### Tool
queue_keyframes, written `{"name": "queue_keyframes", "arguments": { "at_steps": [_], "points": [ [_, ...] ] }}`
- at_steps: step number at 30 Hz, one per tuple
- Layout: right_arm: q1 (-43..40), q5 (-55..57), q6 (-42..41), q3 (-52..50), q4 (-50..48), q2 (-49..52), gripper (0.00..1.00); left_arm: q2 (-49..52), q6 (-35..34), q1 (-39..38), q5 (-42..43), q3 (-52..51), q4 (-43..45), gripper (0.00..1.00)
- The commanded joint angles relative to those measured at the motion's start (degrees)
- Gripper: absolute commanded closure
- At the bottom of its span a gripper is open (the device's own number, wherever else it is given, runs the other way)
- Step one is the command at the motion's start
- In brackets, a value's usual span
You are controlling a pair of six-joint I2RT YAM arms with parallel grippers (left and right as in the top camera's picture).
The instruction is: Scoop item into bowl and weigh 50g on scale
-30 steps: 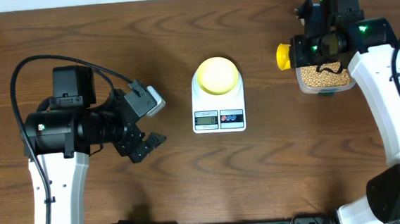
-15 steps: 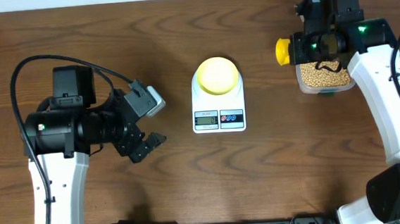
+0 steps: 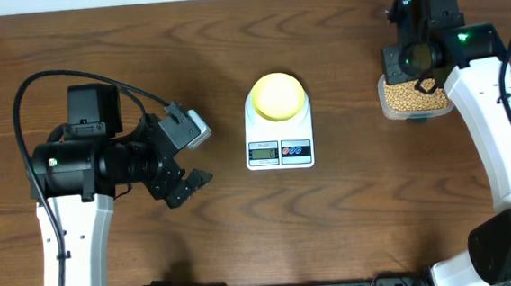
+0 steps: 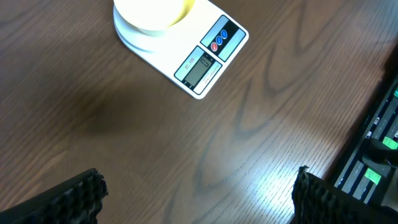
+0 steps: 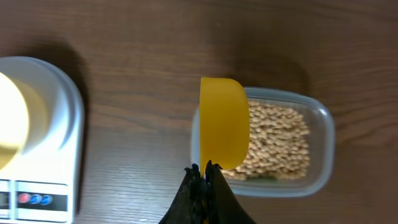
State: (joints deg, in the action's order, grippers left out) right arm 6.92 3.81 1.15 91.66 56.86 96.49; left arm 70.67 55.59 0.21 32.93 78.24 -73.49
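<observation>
Soybeans [image 5: 277, 140] lie heaped in a clear plastic tub [image 5: 323, 124] on the table's right side. The right gripper [image 5: 204, 177], clamped on a yellow measuring scoop [image 5: 224, 121], has swung it from beside the tub to above its left rim, cup turned edge-on. A pass over the beans looks imminent. The pale-yellow bowl [image 3: 277, 96] sits, apparently empty, on the white scale [image 3: 279, 150]. The left gripper [image 4: 198, 186] hangs open, well apart.
</observation>
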Motion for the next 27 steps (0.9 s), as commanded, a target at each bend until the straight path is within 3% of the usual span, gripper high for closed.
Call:
{"name": "queue_keyframes", "arguments": {
  "at_steps": [1,8,20,27],
  "points": [
    [-0.7,3.6,2.0,0.1,1.6,-2.4,0.99,-0.2,0.9,0.0,0.9,-0.1,-0.2,0.02],
    [-8.0,2.5,-5.7,0.2,7.3,-3.9,0.99,-0.2,0.9,0.0,0.9,-0.1,-0.2,0.02],
    [-19.3,-3.8,-2.3,-1.9,14.9,-13.2,0.99,-0.2,0.9,0.0,0.9,-0.1,-0.2,0.02],
    [-16.3,-4.9,-1.5,-16.0,-2.0,-13.2,0.99,-0.2,0.9,0.0,0.9,-0.1,-0.2,0.02]
  ]
}}
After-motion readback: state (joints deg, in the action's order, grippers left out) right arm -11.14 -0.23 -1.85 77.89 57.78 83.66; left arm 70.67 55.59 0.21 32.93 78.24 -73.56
